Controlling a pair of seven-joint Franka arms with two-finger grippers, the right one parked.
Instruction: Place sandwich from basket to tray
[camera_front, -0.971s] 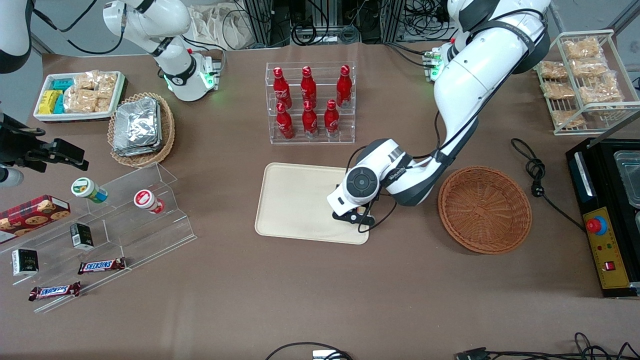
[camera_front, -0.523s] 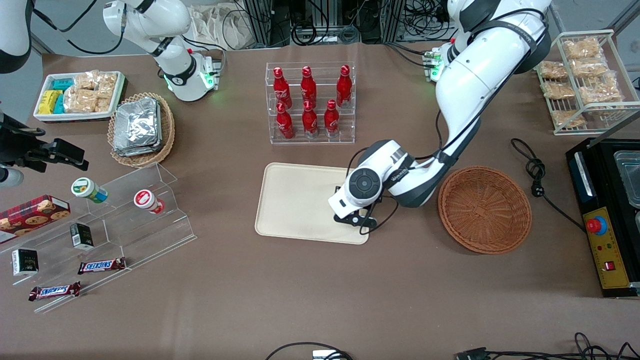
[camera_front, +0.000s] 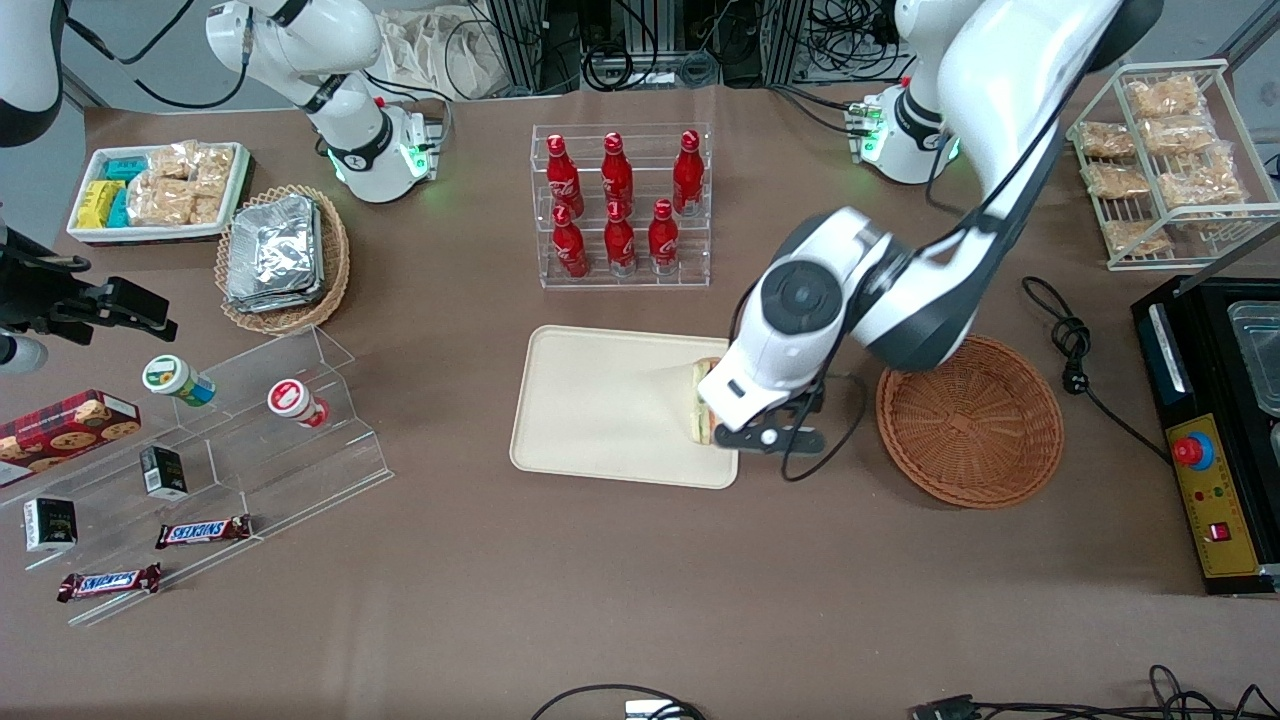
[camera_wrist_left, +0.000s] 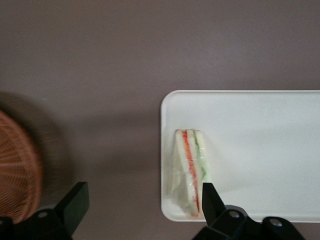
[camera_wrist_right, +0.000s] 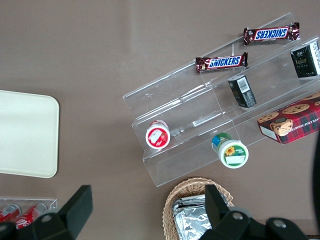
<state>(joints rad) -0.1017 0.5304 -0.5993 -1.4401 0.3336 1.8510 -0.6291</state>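
Observation:
The sandwich (camera_front: 703, 400) lies on the cream tray (camera_front: 600, 400), at the tray's edge toward the reddish-brown basket (camera_front: 970, 420). It lies free, with nothing holding it. My left gripper (camera_front: 765, 435) is open and empty, raised over the tray's edge on the basket's side. In the left wrist view the gripper (camera_wrist_left: 144, 205) is spread wide: one finger stands over the sandwich (camera_wrist_left: 190, 170) on the tray (camera_wrist_left: 260, 145), the other over bare table near the basket (camera_wrist_left: 17, 170). The basket holds nothing.
A clear rack of red bottles (camera_front: 620, 205) stands farther from the camera than the tray. A black machine (camera_front: 1215, 420), a cable (camera_front: 1070, 340) and a wire rack of snack packs (camera_front: 1165, 160) are at the working arm's end. Acrylic snack shelves (camera_front: 230, 440) and a foil-pack basket (camera_front: 283, 255) are at the parked arm's end.
My gripper has risen off the tray and shifted toward the basket. The sandwich it covered now lies uncovered on the tray.

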